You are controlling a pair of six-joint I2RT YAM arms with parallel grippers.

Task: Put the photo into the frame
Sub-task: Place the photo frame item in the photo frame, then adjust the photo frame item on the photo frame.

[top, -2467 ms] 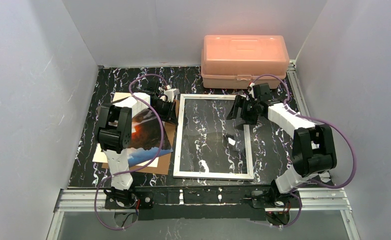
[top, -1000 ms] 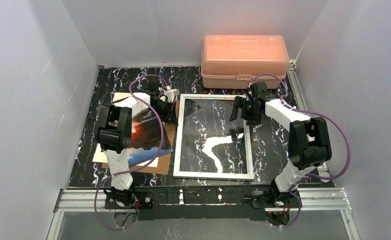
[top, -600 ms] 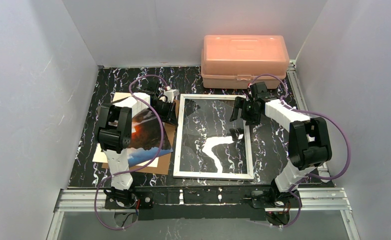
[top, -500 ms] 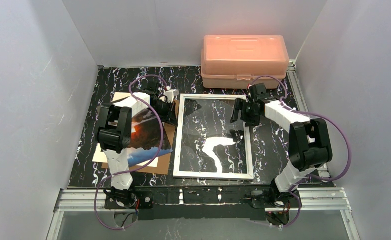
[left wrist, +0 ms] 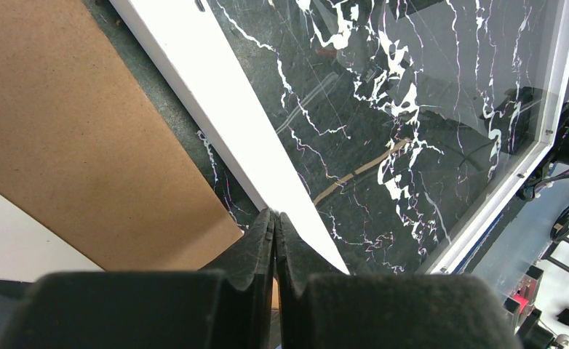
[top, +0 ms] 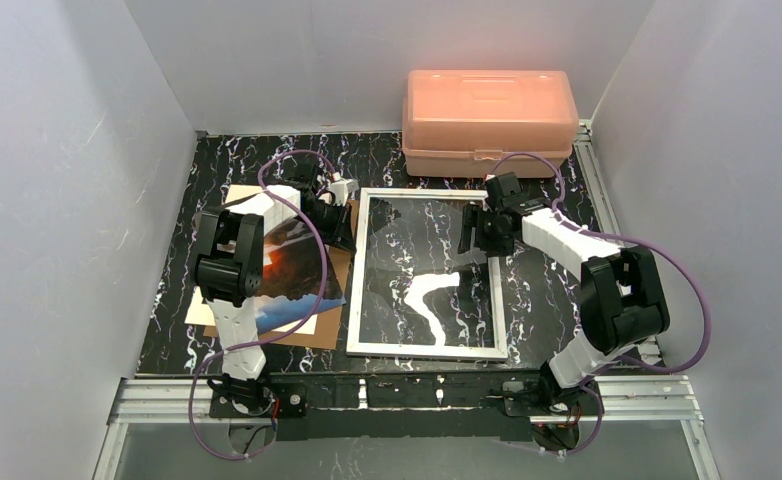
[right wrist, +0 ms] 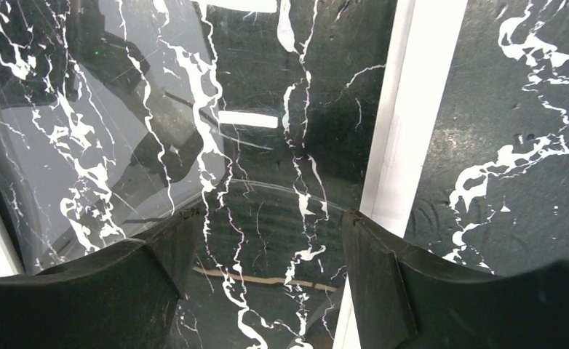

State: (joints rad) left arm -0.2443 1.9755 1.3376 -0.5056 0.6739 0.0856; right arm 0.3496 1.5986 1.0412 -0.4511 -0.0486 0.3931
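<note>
While the photo point(top: 292, 275) lies flat on the brown board point(left wrist: 70, 131), just left of the frame point(top: 427, 350), it is not in the frame yet. The frame lies flat too, with its clear glass facing up. I think it lies that way so the photo can be laid into it.

The left gripper point(left wrist: 275, 218) is squeezed tight, and nothing shows between its fingers. Its tip sits low, right by the frame's white left edge and the corner of the board. Maybe it is there to push or hold something down, but I cannot tell if it touches anything.

The right gripper point(right wrist: 268, 218) has its fingers spread apart and holds nothing. One finger is over the glass and the other is over the white right edge, toward the far end of the frame. I think it is lining up to grab that edge, or to keep the frame from sliding.

The table point(top: 257, 160) is black with white streaks, like marble. It looks smooth, so flat things could slip on it. You can see it through the glass. A pink box point(top: 489, 120) stands closed at the far side, just behind the frame. Plain pale walls point(top: 67, 200) stand on three sides.
</note>
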